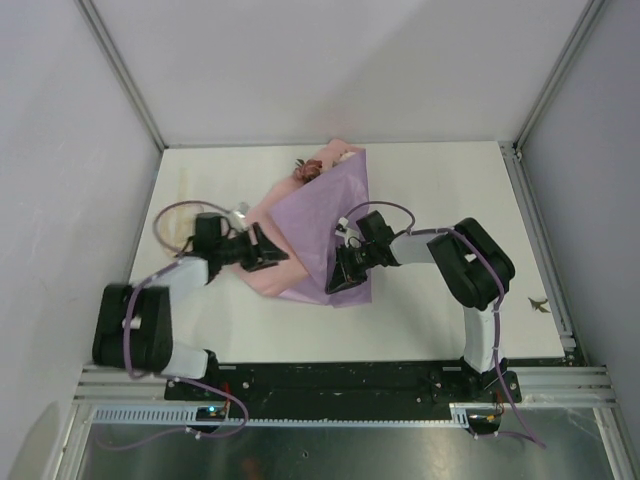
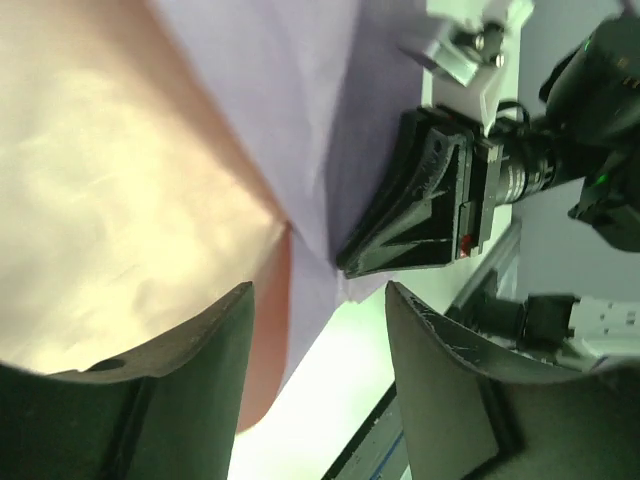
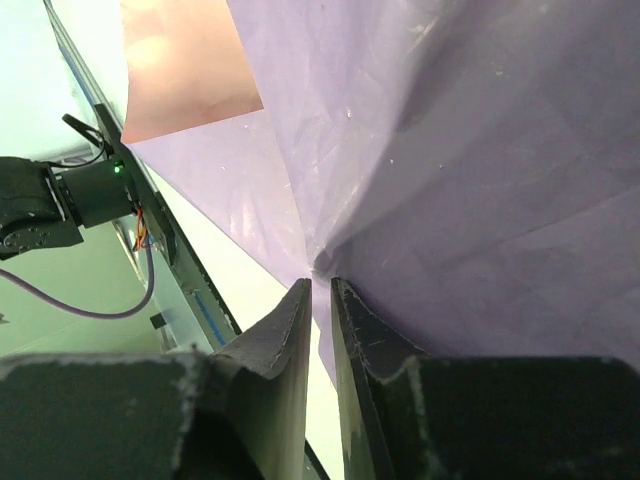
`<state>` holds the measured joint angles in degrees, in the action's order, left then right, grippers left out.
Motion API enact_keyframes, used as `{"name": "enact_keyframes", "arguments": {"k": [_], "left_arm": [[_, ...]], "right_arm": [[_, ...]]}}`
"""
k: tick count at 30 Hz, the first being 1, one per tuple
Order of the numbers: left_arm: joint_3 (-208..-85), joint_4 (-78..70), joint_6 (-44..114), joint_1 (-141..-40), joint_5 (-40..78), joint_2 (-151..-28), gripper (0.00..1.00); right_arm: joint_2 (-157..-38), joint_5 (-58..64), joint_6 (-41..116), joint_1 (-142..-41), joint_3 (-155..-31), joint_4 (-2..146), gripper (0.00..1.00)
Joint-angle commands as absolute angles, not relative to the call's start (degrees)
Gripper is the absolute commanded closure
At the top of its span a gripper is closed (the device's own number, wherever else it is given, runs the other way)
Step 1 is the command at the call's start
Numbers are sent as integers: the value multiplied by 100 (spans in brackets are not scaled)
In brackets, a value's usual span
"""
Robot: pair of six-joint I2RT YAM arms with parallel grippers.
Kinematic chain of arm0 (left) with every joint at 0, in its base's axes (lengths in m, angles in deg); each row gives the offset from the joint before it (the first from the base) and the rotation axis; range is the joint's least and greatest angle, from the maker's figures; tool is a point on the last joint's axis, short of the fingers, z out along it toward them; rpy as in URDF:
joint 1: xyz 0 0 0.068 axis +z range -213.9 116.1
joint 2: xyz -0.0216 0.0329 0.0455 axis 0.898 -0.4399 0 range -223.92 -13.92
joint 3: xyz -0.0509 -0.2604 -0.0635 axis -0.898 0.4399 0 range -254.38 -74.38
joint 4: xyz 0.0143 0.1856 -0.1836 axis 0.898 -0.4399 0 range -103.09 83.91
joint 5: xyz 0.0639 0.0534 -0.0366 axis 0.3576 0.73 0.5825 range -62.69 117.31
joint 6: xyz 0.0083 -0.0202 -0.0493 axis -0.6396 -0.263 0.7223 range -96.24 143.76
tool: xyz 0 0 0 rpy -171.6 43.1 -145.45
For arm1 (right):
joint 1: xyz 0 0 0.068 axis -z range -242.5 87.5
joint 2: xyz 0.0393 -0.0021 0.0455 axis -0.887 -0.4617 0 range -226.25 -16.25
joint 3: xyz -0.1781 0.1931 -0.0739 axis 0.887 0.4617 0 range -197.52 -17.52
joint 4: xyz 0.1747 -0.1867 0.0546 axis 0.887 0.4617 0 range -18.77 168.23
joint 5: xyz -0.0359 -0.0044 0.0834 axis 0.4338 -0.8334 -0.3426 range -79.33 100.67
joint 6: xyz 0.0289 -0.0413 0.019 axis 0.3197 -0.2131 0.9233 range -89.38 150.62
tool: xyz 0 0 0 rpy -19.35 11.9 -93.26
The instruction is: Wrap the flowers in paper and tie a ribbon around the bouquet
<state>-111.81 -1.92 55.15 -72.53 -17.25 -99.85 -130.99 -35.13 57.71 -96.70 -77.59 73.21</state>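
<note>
Folds of lilac and pink take up the middle of the bench [image 1: 440, 190], where the paper [image 1: 320, 225] lies doubled over on a slant. Its lilac face is up, and a strip of its pink face shows along the left edge. The flowers [image 1: 310, 170] poke out at the far end, dark red and pale pink heads just clear of the paper's top corner; their stems are hidden under the sheet. The left gripper [image 1: 278, 254] is raised above the pink edge on the left side. Seen from its own camera, its jaws stand apart. The curled pink edge reaches a little way into the gap beside one finger and bare bench shows through the rest, so nothing is pinched there. The right gripper [image 1: 336, 280] is at the near right part of the sheet. Its jaws are nearly together, nipping a gather of the lilac paper, with creases running out from where the tips meet it. The two grippers face each other across the near end of the paper, close but not touching.
</note>
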Motion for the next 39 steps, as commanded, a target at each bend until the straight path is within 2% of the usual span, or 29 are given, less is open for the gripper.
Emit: {"name": "enact_keyframes", "arguments": {"k": [1,6,9,13,19,26,32,39], "left_arm": [[-10510,-1118,5301,-6000,-1872,-8850,36],[-10383,-1642,5515,-4742,-1346,-8682,12],[-10361,-1840,5567,-4424,-1086,-9041,6],[-10380,-1708,5473,-4382,-838,-9560,5],[-10490,-470,5387,-4508,-1296,-10525,9],[-10687,531,5856,-4762,-1857,-11080,10],[-10406,1781,6496,-5510,-2303,-10714,9],[-10242,2804,7215,-5827,-2050,-10315,6]], "right_arm": [[-13348,-2877,5522,-9724,-7749,7694,80],[-13386,-2909,5544,-9761,-7775,7693,80],[-13414,-2921,5543,-9767,-7804,7726,81],[-13416,-2923,5501,-9776,-7817,7785,81],[-13417,-2874,5400,-9787,-7817,7850,82],[-13480,-2836,5301,-9807,-7838,7932,87],[-13512,-2768,5238,-9823,-7914,8035,89],[-13549,-2739,5191,-9834,-7971,8110,90]]}}
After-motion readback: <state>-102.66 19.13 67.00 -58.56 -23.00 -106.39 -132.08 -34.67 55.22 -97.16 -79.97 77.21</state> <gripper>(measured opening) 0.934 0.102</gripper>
